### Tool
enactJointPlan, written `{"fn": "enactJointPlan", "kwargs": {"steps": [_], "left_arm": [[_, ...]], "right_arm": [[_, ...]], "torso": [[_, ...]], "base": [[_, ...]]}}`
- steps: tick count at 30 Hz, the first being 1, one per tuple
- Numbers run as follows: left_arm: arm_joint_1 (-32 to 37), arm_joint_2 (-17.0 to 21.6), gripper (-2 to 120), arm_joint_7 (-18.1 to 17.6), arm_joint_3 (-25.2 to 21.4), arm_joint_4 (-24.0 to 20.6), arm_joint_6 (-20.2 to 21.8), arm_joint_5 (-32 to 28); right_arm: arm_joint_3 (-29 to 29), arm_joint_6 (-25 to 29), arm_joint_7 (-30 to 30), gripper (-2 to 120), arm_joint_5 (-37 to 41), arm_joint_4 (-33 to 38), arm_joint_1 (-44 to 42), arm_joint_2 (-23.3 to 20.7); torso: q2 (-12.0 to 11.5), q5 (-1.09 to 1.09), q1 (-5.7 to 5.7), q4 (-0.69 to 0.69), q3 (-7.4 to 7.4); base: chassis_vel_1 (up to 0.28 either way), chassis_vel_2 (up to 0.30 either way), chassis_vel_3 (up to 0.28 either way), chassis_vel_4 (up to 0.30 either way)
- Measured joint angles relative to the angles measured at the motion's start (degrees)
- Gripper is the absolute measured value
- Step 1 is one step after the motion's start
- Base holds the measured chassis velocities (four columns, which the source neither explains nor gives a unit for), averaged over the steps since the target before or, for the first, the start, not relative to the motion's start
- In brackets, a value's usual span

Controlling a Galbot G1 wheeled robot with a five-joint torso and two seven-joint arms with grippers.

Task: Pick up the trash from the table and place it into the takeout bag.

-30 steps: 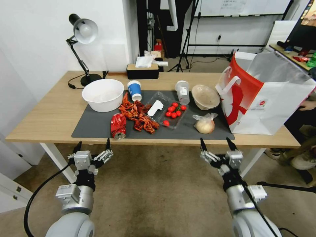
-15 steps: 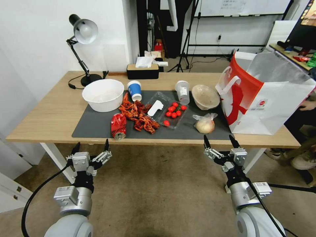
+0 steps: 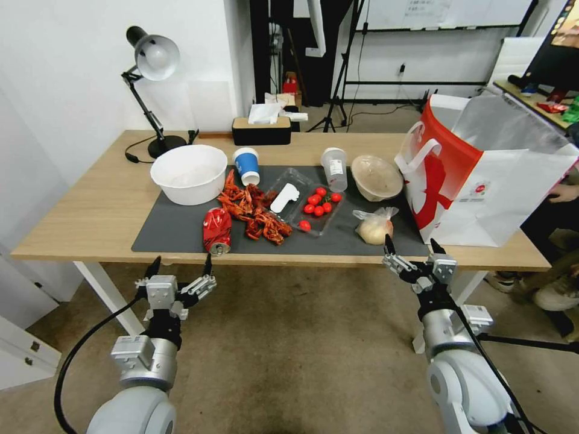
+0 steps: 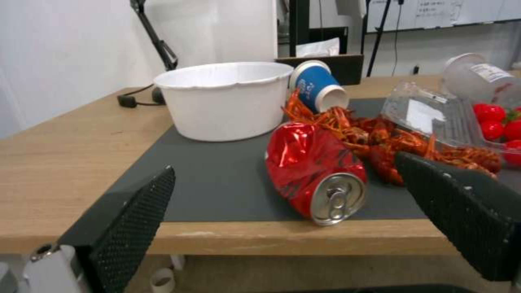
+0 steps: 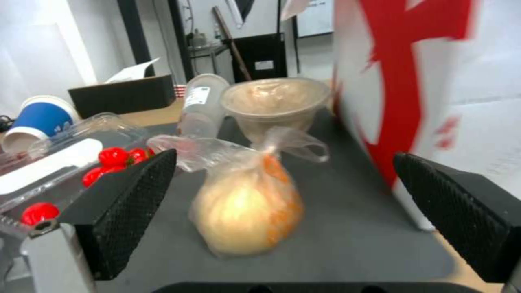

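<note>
On the table's (image 3: 90, 211) grey mat lie a crushed red can (image 3: 216, 229) (image 4: 312, 171), a tipped blue paper cup (image 3: 246, 165) (image 4: 319, 86), a clear labelled cup (image 3: 335, 169) (image 5: 198, 106), a tan lidded bowl (image 3: 376, 176) (image 5: 276, 103) and a small clear bag with a beige lump (image 3: 374, 226) (image 5: 247, 207). The white and red takeout bag (image 3: 482, 181) (image 5: 434, 93) stands at the right end. My right gripper (image 3: 411, 252) is open at the front edge, just before the small bag. Below the edge near the can, my left gripper (image 3: 181, 269) is open too.
A white bowl (image 3: 189, 173), red crayfish shells (image 3: 253, 211) and a clear tray of cherry tomatoes (image 3: 310, 208) also sit on the mat. A desk lamp (image 3: 151, 72) and a tissue box (image 3: 261, 128) stand at the back. A person's hand (image 3: 564, 193) rests beside the bag.
My right gripper has moved forward to the table's front edge before the small bag. The left gripper has shifted slightly right below the edge.
</note>
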Motion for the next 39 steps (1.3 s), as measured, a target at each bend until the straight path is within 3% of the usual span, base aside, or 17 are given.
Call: {"fn": "enactJointPlan", "kwargs": {"steps": [9,24,30,39], "left_arm": [[0.96,-0.44,100,-0.2,-0.65,-0.75,0.03,0.05],[0.91,-1.16,100,-0.54,-1.25,-0.18,-0.59,0.36],[0.87,-1.22,100,-0.41,-1.55,-0.07,-0.88,1.1],[0.92,-1.09,100,-0.32,-1.36,-0.35,-1.05,0.7]], "right_arm": [[-5.13,-1.0,1.33,100,1.99,-10.13,10.04,-4.79],[-8.35,-6.58,5.01,98,4.88,-14.22,14.62,-5.31],[-8.61,-7.76,6.79,81,5.87,-13.75,14.64,-5.09],[-8.2,-8.68,7.5,45,6.33,-12.04,13.04,-4.99]], "torso": [[0.0,0.0,0.0,0.0,0.0],[0.0,-0.01,0.01,-0.01,0.0],[0.0,-0.01,0.0,0.0,0.0],[0.0,0.0,0.0,-0.01,-0.01]], "base": [[0.0,0.0,0.0,0.0],[0.0,0.0,0.0,0.0],[0.0,0.0,0.0,0.0],[0.0,0.0,0.0,0.0]]}}
